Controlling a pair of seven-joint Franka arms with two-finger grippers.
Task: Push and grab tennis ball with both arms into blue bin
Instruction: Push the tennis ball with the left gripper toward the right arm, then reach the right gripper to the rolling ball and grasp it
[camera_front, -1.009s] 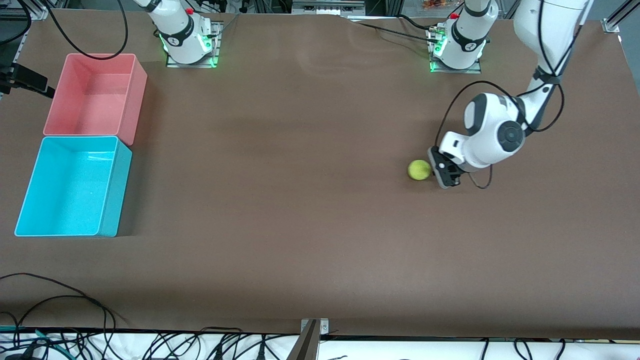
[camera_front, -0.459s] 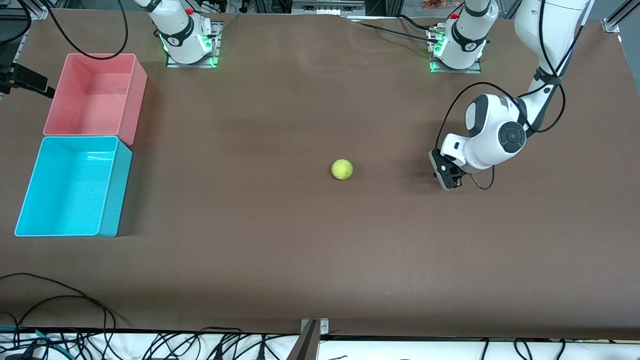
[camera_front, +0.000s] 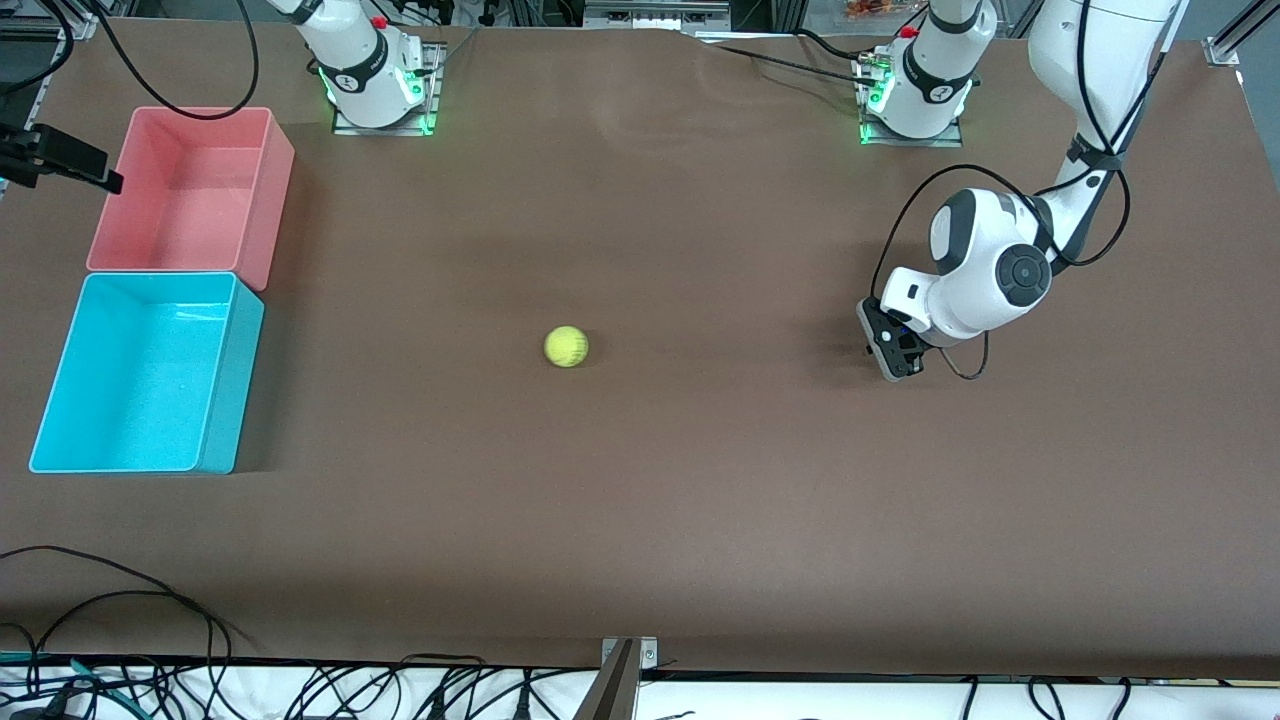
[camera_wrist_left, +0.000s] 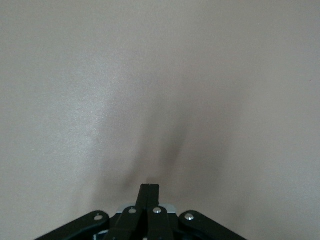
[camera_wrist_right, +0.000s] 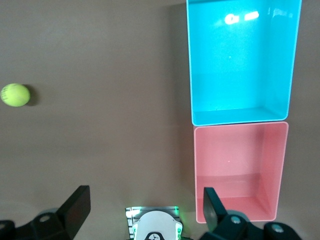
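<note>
The tennis ball lies loose on the brown table, near its middle; it also shows in the right wrist view. My left gripper sits low at the table, well apart from the ball toward the left arm's end, shut on nothing. The blue bin stands at the right arm's end with nothing in it, and it shows in the right wrist view too. My right gripper hangs high over the table, open, with nothing between its fingers; the front view shows it at the left edge.
A pink bin with nothing in it touches the blue bin, farther from the front camera. My right gripper juts in beside the pink bin. Cables lie along the table's front edge.
The ball has rolled away from the left gripper, across the table toward the right arm's end. The left gripper has stayed almost still and shut.
</note>
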